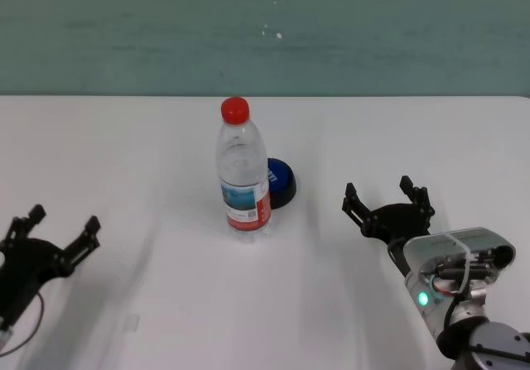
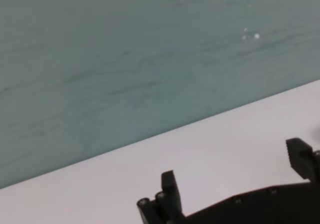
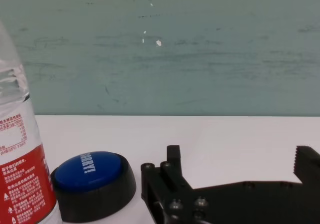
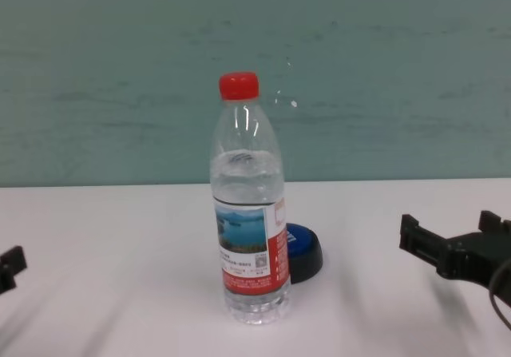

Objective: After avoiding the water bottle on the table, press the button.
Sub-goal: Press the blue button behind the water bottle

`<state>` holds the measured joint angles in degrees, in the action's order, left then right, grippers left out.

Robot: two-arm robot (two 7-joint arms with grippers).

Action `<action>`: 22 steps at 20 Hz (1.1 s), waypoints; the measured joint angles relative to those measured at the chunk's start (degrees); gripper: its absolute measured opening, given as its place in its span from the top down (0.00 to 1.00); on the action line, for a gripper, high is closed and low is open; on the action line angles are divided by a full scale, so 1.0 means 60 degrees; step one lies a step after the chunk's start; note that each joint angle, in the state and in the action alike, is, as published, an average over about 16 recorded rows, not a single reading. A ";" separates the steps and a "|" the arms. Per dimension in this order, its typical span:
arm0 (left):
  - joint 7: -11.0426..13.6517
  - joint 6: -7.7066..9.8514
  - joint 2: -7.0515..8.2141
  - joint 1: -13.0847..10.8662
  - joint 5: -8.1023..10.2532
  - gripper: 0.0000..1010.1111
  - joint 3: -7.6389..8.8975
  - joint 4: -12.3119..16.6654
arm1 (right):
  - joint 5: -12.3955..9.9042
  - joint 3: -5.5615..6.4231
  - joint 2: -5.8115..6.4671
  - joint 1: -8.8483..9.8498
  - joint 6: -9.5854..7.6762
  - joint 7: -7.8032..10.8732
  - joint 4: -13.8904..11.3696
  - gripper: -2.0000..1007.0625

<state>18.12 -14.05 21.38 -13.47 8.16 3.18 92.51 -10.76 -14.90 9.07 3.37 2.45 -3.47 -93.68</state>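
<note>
The water bottle [image 1: 244, 171], clear with a red cap, stands upright in the middle of the white table [image 1: 166, 320]. The blue button [image 1: 283, 181] on its black base sits just behind and to the right of the bottle, partly hidden by it. My right gripper [image 1: 383, 194] is open and empty, low over the table, to the right of the button and apart from it. In the right wrist view, the button [image 3: 90, 171] and bottle [image 3: 20, 174] lie to the left of the open gripper [image 3: 240, 156]. My left gripper [image 1: 64, 219] is open and empty at the near left.
A teal wall [image 1: 265, 31] rises behind the table's far edge. The chest view shows the bottle [image 4: 246, 213] in front of the button [image 4: 305, 253], with the right gripper [image 4: 451, 228] off to the right.
</note>
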 joint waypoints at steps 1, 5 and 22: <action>0.0039 -0.0028 0.0027 0.0030 0.0003 0.01 -0.0033 -0.0036 | 0.0000 0.0000 0.0000 0.0000 0.0000 0.0000 0.0000 0.00; 0.0159 -0.0124 0.0100 0.0086 0.0004 0.01 -0.0201 -0.0087 | 0.0000 0.0000 0.0000 0.0000 0.0000 0.0000 0.0000 0.00; 0.0085 -0.0355 -0.0079 0.0674 -0.0484 0.01 -0.1242 -0.0418 | 0.0000 0.0000 0.0000 0.0000 0.0000 0.0000 0.0000 0.00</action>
<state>18.63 -16.18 20.90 -9.42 5.26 -4.27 90.00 -10.76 -14.90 9.07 3.37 2.45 -3.47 -93.68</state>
